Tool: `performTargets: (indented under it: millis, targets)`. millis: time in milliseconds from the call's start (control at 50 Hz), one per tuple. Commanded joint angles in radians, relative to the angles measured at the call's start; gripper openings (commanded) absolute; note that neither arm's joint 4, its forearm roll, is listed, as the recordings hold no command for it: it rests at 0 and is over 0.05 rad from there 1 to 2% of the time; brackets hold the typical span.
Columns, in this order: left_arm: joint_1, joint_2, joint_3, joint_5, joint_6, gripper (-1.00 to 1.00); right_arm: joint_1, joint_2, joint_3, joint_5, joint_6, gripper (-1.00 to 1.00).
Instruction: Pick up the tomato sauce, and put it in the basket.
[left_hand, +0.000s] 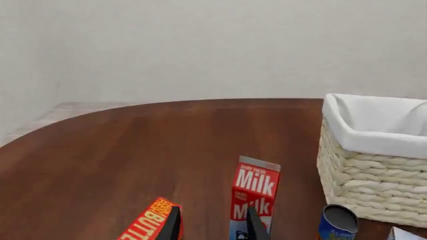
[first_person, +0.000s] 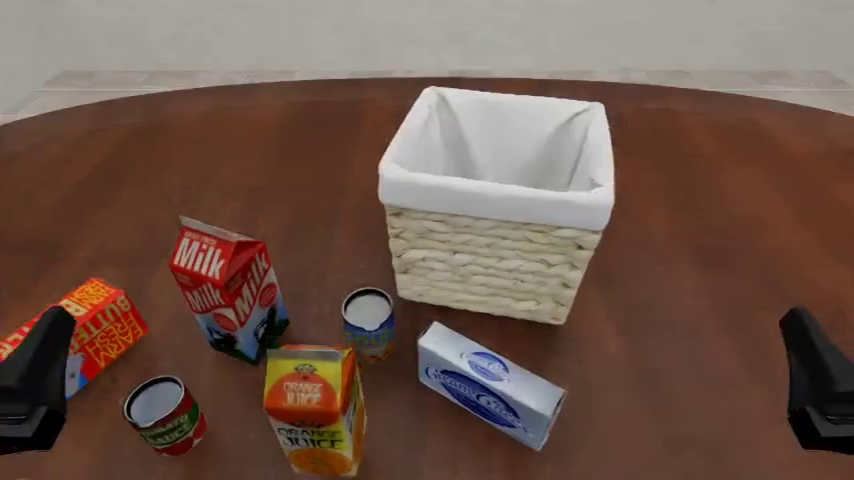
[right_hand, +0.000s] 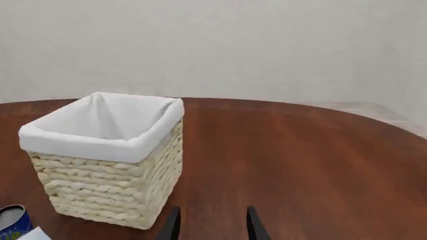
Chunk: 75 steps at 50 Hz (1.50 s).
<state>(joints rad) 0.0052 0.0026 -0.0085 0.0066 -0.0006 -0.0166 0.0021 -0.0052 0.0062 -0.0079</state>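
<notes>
The tomato sauce (first_person: 164, 415), a small red can with a green band and silver top, stands upright near the front left of the table. It shows only in the front view. My left gripper (first_person: 34, 385) hangs just left of the can, apart from it. In its wrist view the left gripper (left_hand: 213, 227) is open and holds nothing. The basket (first_person: 487, 265), pale wicker with a white liner, stands mid-table. My right gripper (first_person: 817, 385) is at the front right, well clear of the basket. The right gripper (right_hand: 212, 227) is open and holds nothing, with the basket (right_hand: 107, 190) ahead of it.
A milk carton (first_person: 227, 290), a butter box (first_person: 94, 325), a blue can (first_person: 368, 322), an orange juice carton (first_person: 315, 408) and a white-and-blue box (first_person: 489, 384) crowd the table left of and in front of the basket. The milk carton (left_hand: 255, 197) stands right ahead of my left fingers.
</notes>
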Motion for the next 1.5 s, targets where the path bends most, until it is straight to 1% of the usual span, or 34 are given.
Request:
performTargets:
  millis: [20,760,780,820,860,880,900,920,940,960,980,1000,1020,1080,1100,1120,1140,1160,1180,1300,1320,1360,1380,1400,1440,1480,1500]
  targets:
    - [-0.005,0.003,0.007,-0.009,0.000,1.00,0.017,0.004,0.000,-0.006,0.008,1.00]
    - [-0.005,0.000,0.007,-0.007,0.000,1.00,0.017,0.000,0.001,-0.004,0.006,1.00]
    - [-0.018,0.000,0.007,-0.006,0.000,1.00,0.017,0.000,0.001,-0.004,0.006,1.00]
    - [-0.007,0.001,0.007,-0.005,-0.002,1.00,0.017,0.000,0.001,-0.004,0.006,1.00]
    - [-0.019,0.098,0.000,-0.039,0.001,1.00,0.017,0.000,0.001,-0.004,0.006,1.00]
    - [-0.007,0.160,0.003,-0.063,-0.016,1.00,0.017,0.000,0.001,-0.004,0.006,1.00]
    - [-0.018,0.106,-0.015,-0.022,-0.016,1.00,0.017,0.000,0.001,-0.004,0.006,1.00]
    - [-0.024,0.090,-0.054,0.027,-0.019,1.00,0.017,0.000,0.001,-0.004,0.006,1.00]
    - [-0.024,0.103,-0.082,0.047,-0.015,1.00,0.017,0.000,0.001,-0.004,0.006,1.00]
    - [-0.025,0.132,-0.099,0.061,-0.040,1.00,0.017,0.000,0.001,-0.004,0.006,1.00]
    - [-0.024,0.146,-0.089,0.051,-0.034,1.00,0.017,0.000,0.001,-0.004,0.007,1.00]
    - [-0.043,0.157,-0.088,0.057,0.012,1.00,0.017,0.000,0.001,-0.004,0.006,1.00]
    - [-0.056,0.158,-0.091,0.070,0.032,1.00,0.017,0.000,0.001,-0.004,0.006,1.00]
    - [-0.038,0.186,-0.138,0.118,0.013,1.00,0.017,0.000,0.001,-0.004,0.006,1.00]
    - [-0.040,0.222,-0.149,0.125,-0.011,1.00,0.017,0.000,0.001,-0.004,0.006,1.00]
    - [-0.047,0.256,-0.162,0.135,-0.050,1.00,0.017,0.000,0.001,-0.004,0.006,1.00]
    - [-0.040,0.263,-0.197,0.178,-0.037,1.00,0.017,0.000,0.001,-0.004,0.006,1.00]
    - [-0.054,0.281,-0.193,0.178,-0.032,1.00,0.017,0.000,0.001,-0.004,0.006,1.00]
    - [-0.049,0.248,-0.216,0.213,-0.028,1.00,0.017,0.000,0.001,-0.004,0.006,1.00]
    - [-0.042,0.232,-0.337,0.361,-0.025,1.00,0.017,0.000,0.001,-0.004,0.006,1.00]
    - [-0.042,0.232,-0.337,0.362,-0.025,1.00,0.017,0.000,0.001,-0.004,0.006,1.00]
    - [-0.043,0.275,-0.365,0.401,-0.088,1.00,0.017,0.000,0.001,-0.004,0.006,1.00]
    - [-0.049,0.282,-0.380,0.424,-0.098,1.00,0.017,0.000,0.001,-0.004,0.007,1.00]
    - [-0.046,0.286,-0.392,0.442,-0.098,1.00,0.017,0.000,0.001,-0.004,0.006,1.00]
    - [-0.055,0.274,-0.435,0.503,-0.049,1.00,0.017,0.000,0.001,-0.004,0.006,1.00]
    - [-0.051,0.275,-0.464,0.537,-0.042,1.00,0.017,0.000,0.001,-0.004,0.006,1.00]
    - [-0.055,0.284,-0.481,0.555,-0.054,1.00,0.017,0.000,0.001,-0.004,0.006,1.00]
